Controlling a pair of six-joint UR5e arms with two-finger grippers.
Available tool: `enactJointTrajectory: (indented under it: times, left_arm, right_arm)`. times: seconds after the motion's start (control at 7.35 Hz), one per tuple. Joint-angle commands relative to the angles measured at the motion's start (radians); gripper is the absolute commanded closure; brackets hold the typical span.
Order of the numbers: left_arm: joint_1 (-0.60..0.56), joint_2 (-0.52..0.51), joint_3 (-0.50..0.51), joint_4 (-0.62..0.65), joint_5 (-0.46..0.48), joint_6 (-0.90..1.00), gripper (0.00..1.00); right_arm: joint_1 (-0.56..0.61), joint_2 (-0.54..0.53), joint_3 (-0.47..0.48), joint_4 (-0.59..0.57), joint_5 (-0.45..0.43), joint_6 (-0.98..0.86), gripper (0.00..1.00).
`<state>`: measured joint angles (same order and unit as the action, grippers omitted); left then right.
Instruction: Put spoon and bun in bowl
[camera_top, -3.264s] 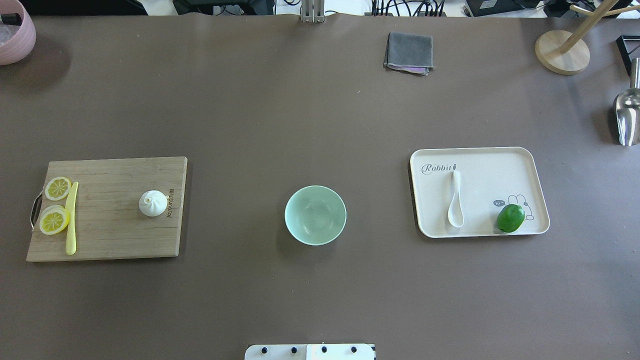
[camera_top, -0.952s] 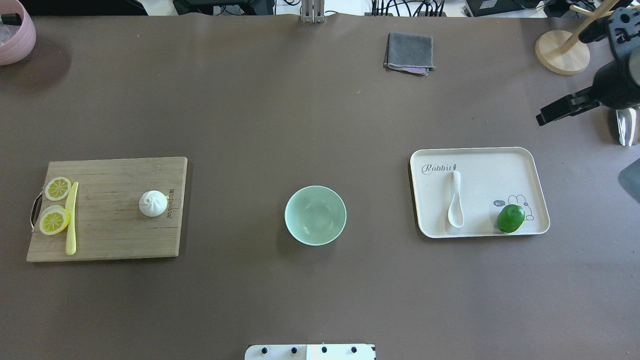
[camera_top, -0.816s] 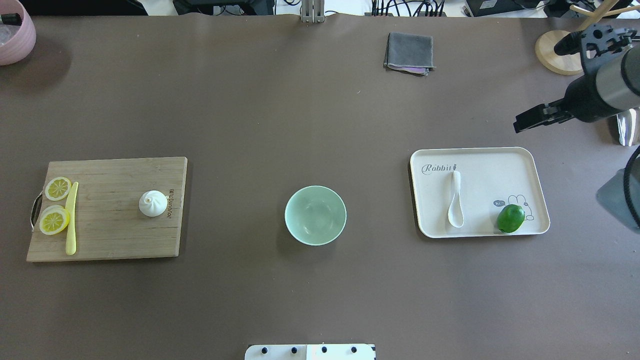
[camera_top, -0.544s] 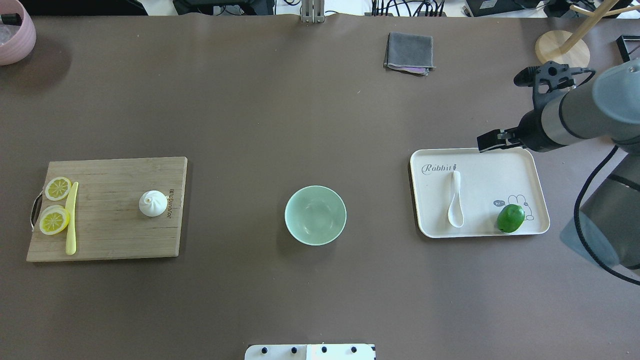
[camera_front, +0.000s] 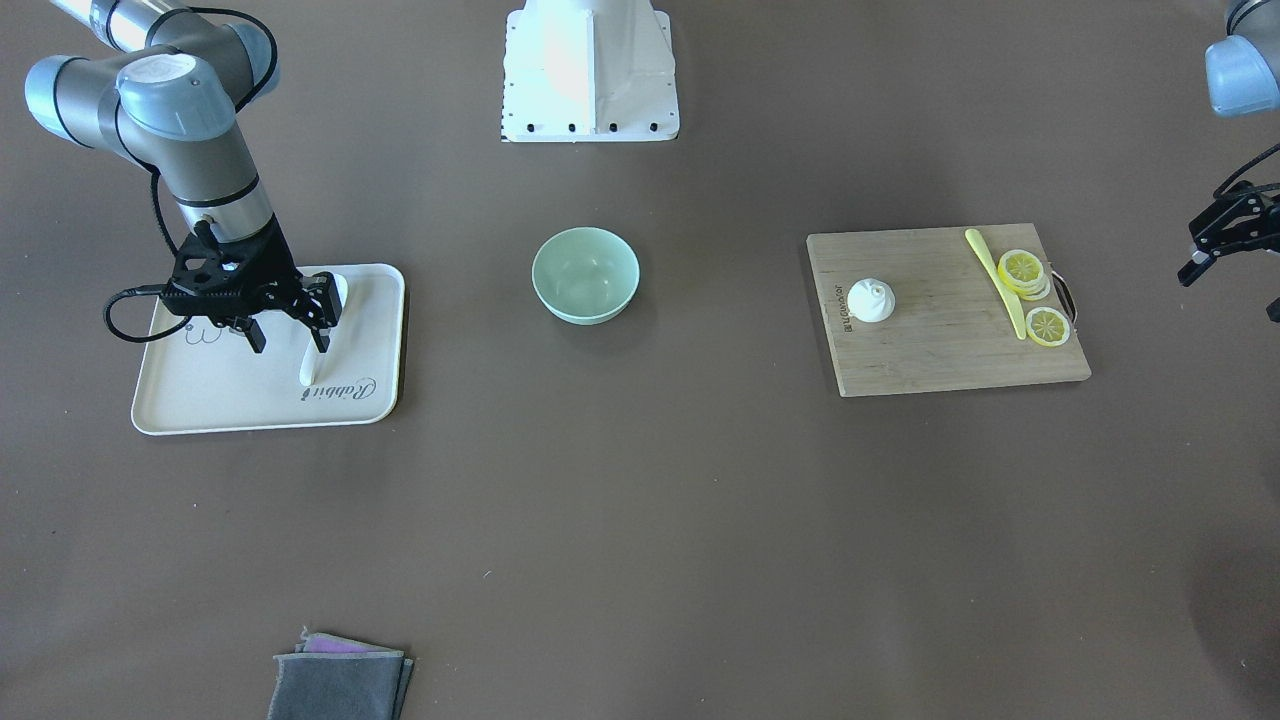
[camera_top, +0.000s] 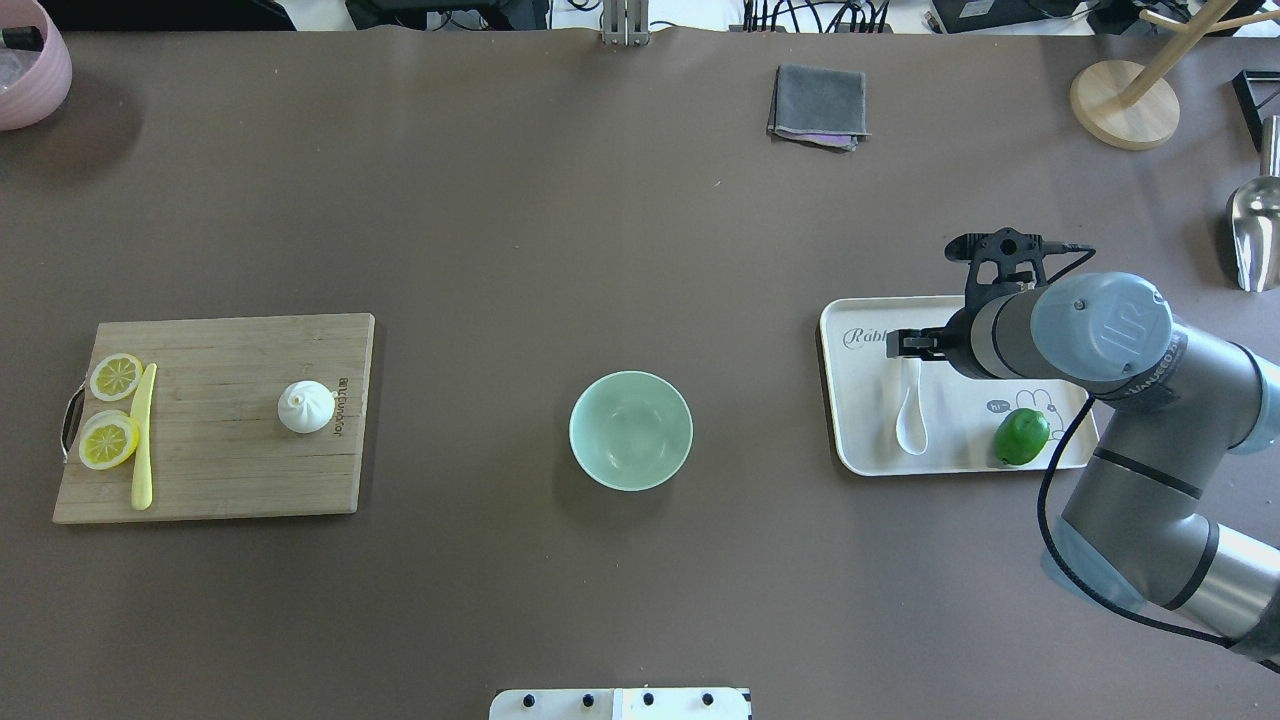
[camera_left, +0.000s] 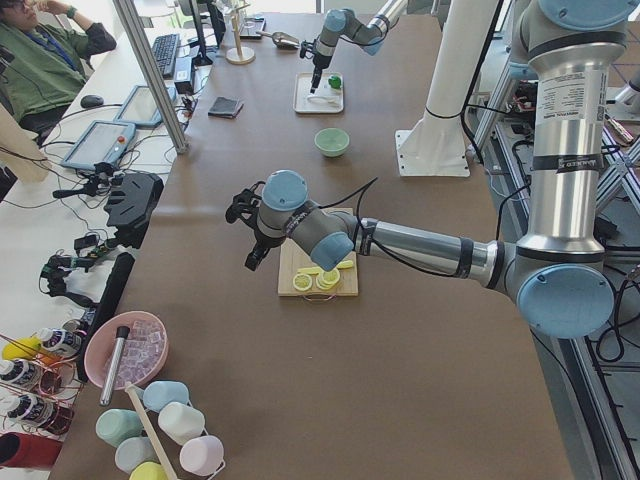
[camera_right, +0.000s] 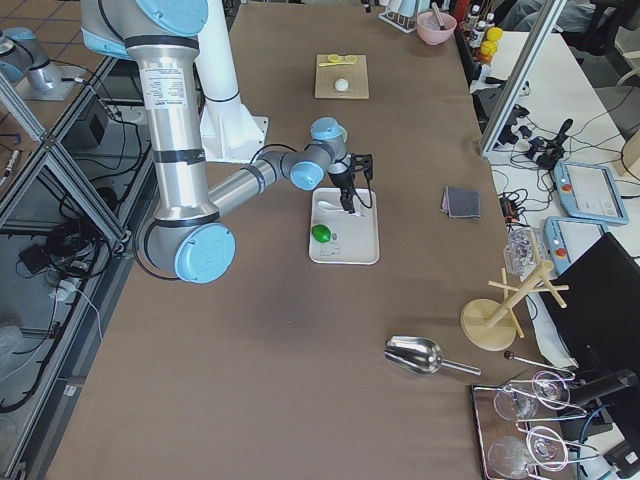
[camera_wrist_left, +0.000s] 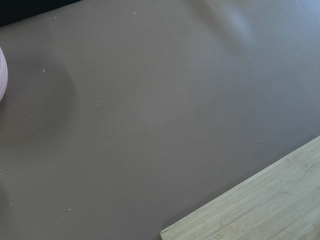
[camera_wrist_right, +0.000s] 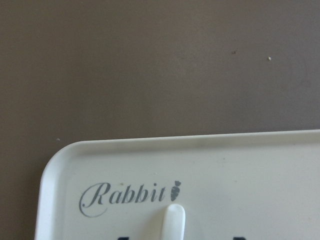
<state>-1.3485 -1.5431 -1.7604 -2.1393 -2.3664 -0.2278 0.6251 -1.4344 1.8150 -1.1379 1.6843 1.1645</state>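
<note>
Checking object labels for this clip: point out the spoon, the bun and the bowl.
spoon (camera_top: 911, 432), overhead view, on its scoop.
bun (camera_top: 306, 408), overhead view, on its rounded top.
bowl (camera_top: 600, 432), overhead view, on its inner wall.

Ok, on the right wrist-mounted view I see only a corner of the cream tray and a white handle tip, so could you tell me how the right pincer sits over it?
Observer: The right pincer is open, with one finger on each side of the handle of the white glossy soup spoon.
Operator: Thank you; is anything else on that tray?
Observer: A green lime-like fruit lies on the cream rectangular tray, near its corner on the robot's side.
Operator: And is the bowl free?
Observer: The round pale mint-green bowl is empty, between the tray and the wooden cutting board that carries the small white steamed bun.
</note>
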Motion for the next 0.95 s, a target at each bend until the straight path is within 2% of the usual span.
enactJointTrajectory:
  times: [0.0,0.14,0.27,0.41,0.68,0.82]
  left_arm:
    - [0.000,0.000,-0.001,-0.002,0.001,-0.001,0.02]
    - [0.000,0.000,-0.001,-0.002,0.001,0.001,0.02]
    - [0.000,0.000,0.001,-0.002,0.001,0.001,0.02]
    - [0.000,0.001,0.001,-0.002,-0.001,0.001,0.02]
    - [0.000,0.000,-0.001,-0.002,0.001,0.001,0.02]
    - [0.000,0.000,-0.001,-0.002,0.001,-0.001,0.02]
  right_arm:
    - [-0.030,-0.001,-0.042,0.059,-0.038,0.062,0.28]
    - [-0.050,-0.003,-0.042,0.059,-0.067,0.095,0.29]
    - [-0.056,-0.003,-0.040,0.059,-0.074,0.109,0.35]
    - [-0.059,-0.006,-0.040,0.058,-0.077,0.139,0.68]
    - [-0.065,-0.012,-0.037,0.058,-0.098,0.150,0.78]
    - [-0.067,-0.012,-0.033,0.058,-0.100,0.150,0.96]
